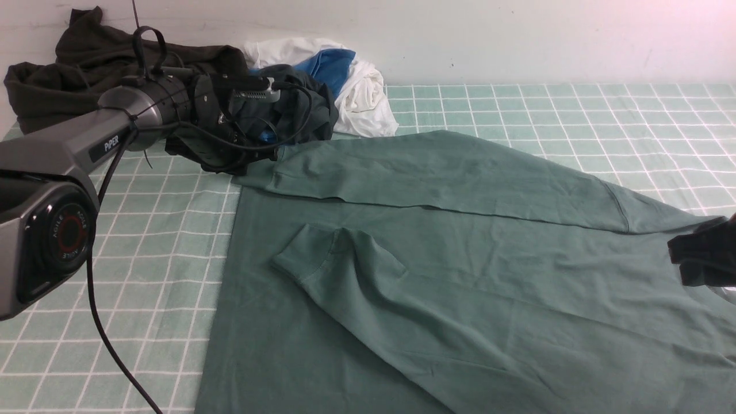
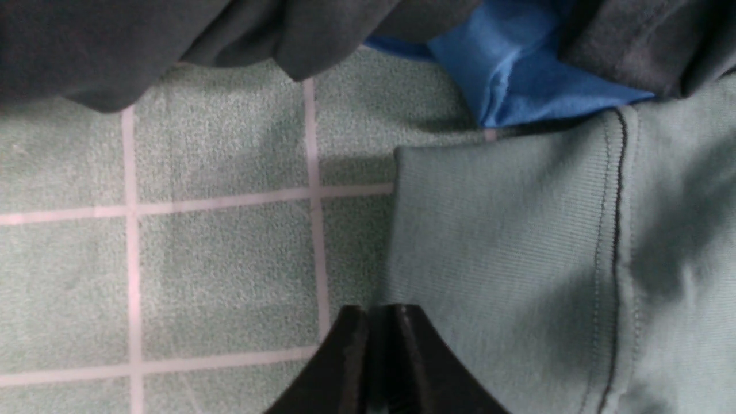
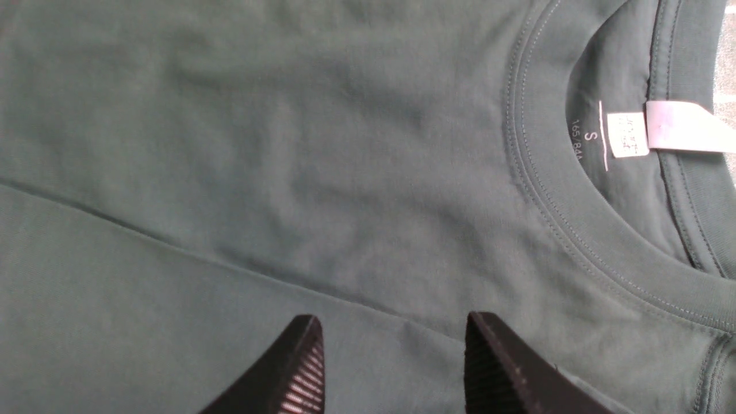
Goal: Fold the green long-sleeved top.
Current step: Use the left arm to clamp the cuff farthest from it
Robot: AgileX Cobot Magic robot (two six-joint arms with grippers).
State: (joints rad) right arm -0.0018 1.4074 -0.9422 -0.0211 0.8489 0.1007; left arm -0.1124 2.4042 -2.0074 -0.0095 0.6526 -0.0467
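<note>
**Left claw at the far cuff, right claw open by the collar**

Front view: the green top (image 1: 460,287) is lying flat on the checked tablecloth (image 1: 144,241). Its long axis is running from the hem at 9 o'clock to the neck at 3 o'clock. Both sleeves are lying folded over the body. The far sleeve (image 1: 448,172) is stretching from its cuff (image 1: 261,172) at 10 o'clock to the shoulder at 3 o'clock. The left claw (image 1: 242,161) is sitting right at that cuff, with a pile of clothes (image 1: 172,69) just behind it at 11 o'clock. The right claw (image 1: 698,259) is showing only as a dark shape at the 3 o'clock edge, over the neck end. So the left arm is working nearer the cuff and hem, and the right arm nearer the collar.

Left wrist view: the left claw (image 2: 376,322) is keeping its fingers pressed together, with the tips meeting the corner of the ribbed cuff (image 2: 506,230). I cannot tell whether any cuff edge is caught between them. A blue garment (image 2: 517,75) is lying just beyond the cuff.

Right wrist view: the right claw (image 3: 394,322) is hanging partly open over the chest of the top, holding nothing. The collar (image 3: 552,190) and its label (image 3: 627,135) are lying near.

The coming fold is likely turning on that 9-to-3 axis, with each arm taking the end nearest to it.
</note>
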